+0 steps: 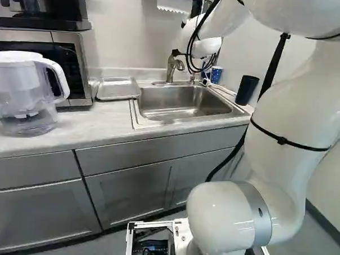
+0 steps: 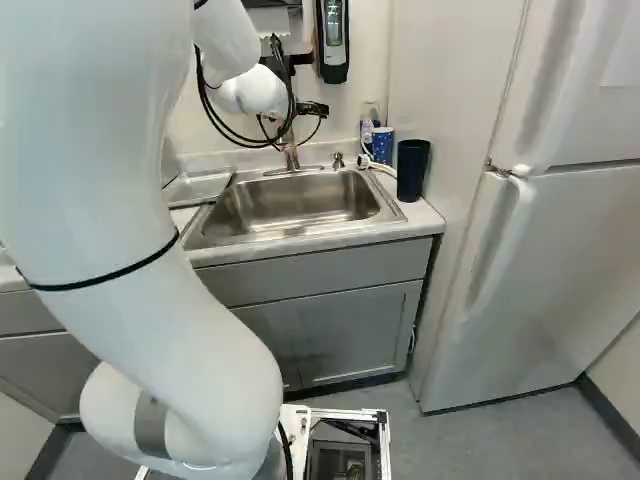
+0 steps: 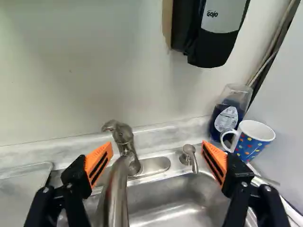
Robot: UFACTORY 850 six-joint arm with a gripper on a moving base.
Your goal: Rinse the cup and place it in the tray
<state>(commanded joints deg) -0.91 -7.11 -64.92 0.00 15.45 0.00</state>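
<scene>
My gripper [image 1: 193, 57] is over the back of the sink [image 1: 182, 113], by the faucet. In the wrist view the gripper [image 3: 156, 158] stands wide open, an orange pad on each finger; the faucet [image 3: 116, 189] shows between the fingers, not gripped. A white-rimmed blue cup with coloured dots [image 3: 250, 144] stands in the corner past the right-hand finger, its handle toward the gripper. A dark blue tumbler [image 2: 412, 168] stands nearer the counter's right edge. The metal tray [image 1: 117, 89] lies on the counter left of the sink; part of it shows in the wrist view.
A bottle of blue liquid [image 3: 229, 111] stands behind the dotted cup. A small pump [image 3: 189, 156] rises from the sink's back rim, and a soap dispenser [image 3: 210, 35] hangs above. A water pitcher [image 1: 27, 93] and microwave [image 1: 66, 55] are at the left, a fridge [image 2: 550, 260] at the right.
</scene>
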